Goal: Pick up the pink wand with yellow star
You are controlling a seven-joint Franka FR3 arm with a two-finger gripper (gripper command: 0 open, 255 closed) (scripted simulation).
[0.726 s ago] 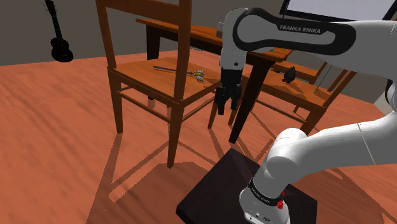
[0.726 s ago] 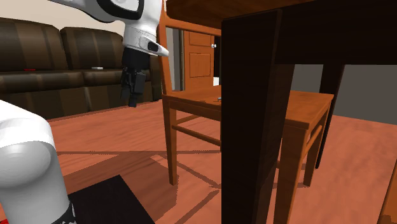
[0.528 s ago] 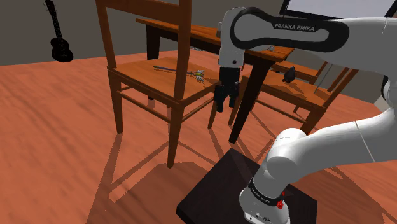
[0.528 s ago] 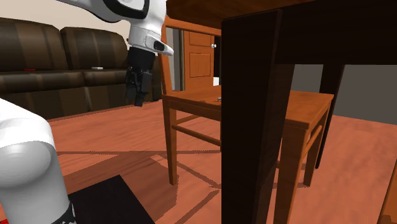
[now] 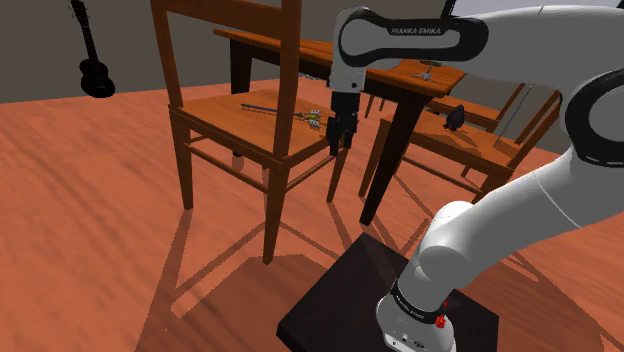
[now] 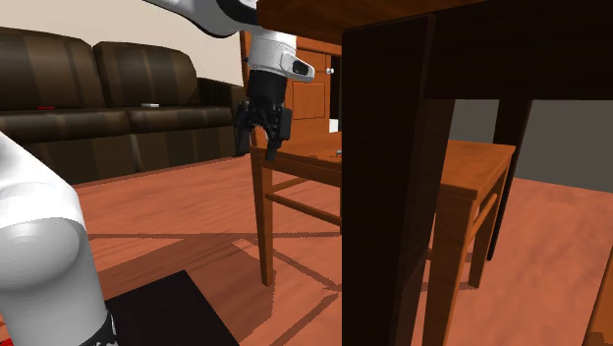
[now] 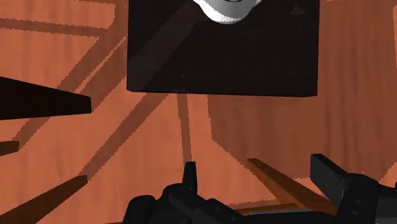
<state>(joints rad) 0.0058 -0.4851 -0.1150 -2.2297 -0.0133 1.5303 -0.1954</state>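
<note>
A thin, likely light, stiff wand (image 5: pixel 264 108) on a chair (image 5: pixel 215 106) is judged best taken mid-shaft by the released end effector (image 5: pixel 338 149).

Wand (image 5: pixel 270 109): thin dark stick w/ small yellowish-green star head; pink doesn't show plainly. Lies flat on wooden chair seat (image 5: pixel 220 115), not held. Star end is the end nearest claw (image 5: pixel 337 147), just beside it on shoulder view's left. Handle end runs away from claw, farther left across seat. Star touching claw or apart: can't tell.
</note>
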